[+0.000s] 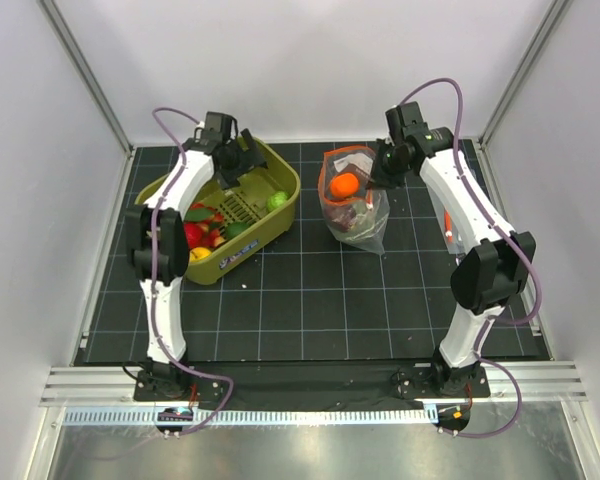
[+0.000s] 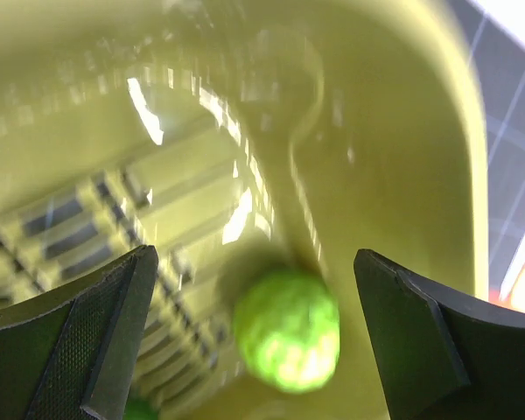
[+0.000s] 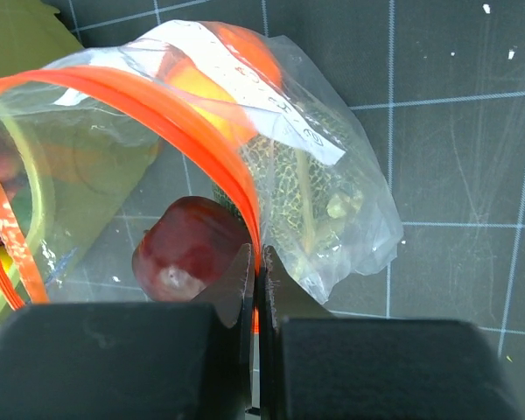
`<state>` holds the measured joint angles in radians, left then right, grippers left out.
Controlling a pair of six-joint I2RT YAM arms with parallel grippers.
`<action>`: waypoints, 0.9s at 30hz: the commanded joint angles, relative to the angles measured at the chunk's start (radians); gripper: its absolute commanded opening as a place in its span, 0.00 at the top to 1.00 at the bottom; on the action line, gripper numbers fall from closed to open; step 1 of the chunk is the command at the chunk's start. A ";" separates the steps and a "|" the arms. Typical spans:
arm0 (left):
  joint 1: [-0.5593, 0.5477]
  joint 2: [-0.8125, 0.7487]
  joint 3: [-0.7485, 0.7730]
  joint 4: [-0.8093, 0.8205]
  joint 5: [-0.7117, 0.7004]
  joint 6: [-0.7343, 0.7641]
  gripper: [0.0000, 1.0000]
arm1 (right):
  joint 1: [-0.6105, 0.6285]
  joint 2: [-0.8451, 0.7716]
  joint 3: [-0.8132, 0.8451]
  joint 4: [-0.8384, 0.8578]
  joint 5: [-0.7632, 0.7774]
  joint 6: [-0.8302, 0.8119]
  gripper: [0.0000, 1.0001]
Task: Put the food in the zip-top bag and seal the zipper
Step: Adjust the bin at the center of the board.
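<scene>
zip-top bag beside the basket, its zipper pinched in the pressed-together right gripper; farther off, left gripper spread above a green fruit in the basket. risk: the thin strip may slip free and the mouth collapse; the round fruit may roll away.

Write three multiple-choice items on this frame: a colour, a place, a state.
1. What colour is the strip along the clear crinkly plastic bag's mouth? A blue; B orange-red; C white.
2. Where is the bright green bumpy round fruit? A in the olive-green plastic basket; B in the bag; C on a white plate.
3. How are the right jaws? A wide open; B shut on fruit; C shut on that strip.
Key: B, the right wrist view shows it; A, it lies on the basket's floor; C, they pinch it.
</scene>
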<state>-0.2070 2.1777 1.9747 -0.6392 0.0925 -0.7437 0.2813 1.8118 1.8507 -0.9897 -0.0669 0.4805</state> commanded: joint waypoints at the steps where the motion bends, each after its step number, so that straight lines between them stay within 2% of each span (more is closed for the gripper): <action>1: -0.008 -0.262 -0.098 0.064 0.096 0.064 0.02 | -0.005 0.017 0.048 0.002 -0.030 0.006 0.99; 5: -0.015 -0.397 -0.186 0.064 0.105 0.104 0.01 | -0.007 0.038 0.047 0.005 -0.043 0.012 0.99; 11: -0.097 -0.418 -0.168 0.047 0.073 0.165 0.02 | -0.007 0.063 0.082 0.010 -0.065 0.027 0.99; 15: -0.115 -0.443 -0.158 -0.013 -0.035 0.164 0.02 | -0.007 0.046 0.102 -0.009 -0.037 0.023 0.99; 17: -0.112 -0.447 -0.155 -0.094 -0.124 0.161 0.01 | -0.010 0.031 0.084 -0.012 -0.028 0.020 0.99; 19: -0.112 -0.461 -0.168 -0.129 -0.108 0.175 0.01 | -0.013 0.003 0.048 -0.010 -0.024 0.020 0.99; 21: -0.115 -0.476 -0.181 -0.128 -0.021 0.187 0.01 | -0.016 -0.015 0.022 -0.009 -0.017 0.017 0.99; 23: -0.162 -0.489 -0.191 -0.111 0.007 0.243 0.02 | -0.016 -0.035 0.012 -0.009 -0.016 0.015 0.99; 27: -0.284 -0.447 -0.097 -0.281 -0.235 0.303 0.01 | -0.014 -0.049 -0.007 -0.003 -0.024 0.021 0.99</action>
<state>-0.4007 1.7378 1.8015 -0.8009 -0.0174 -0.5163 0.2707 1.8320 1.8503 -1.0042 -0.0933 0.4969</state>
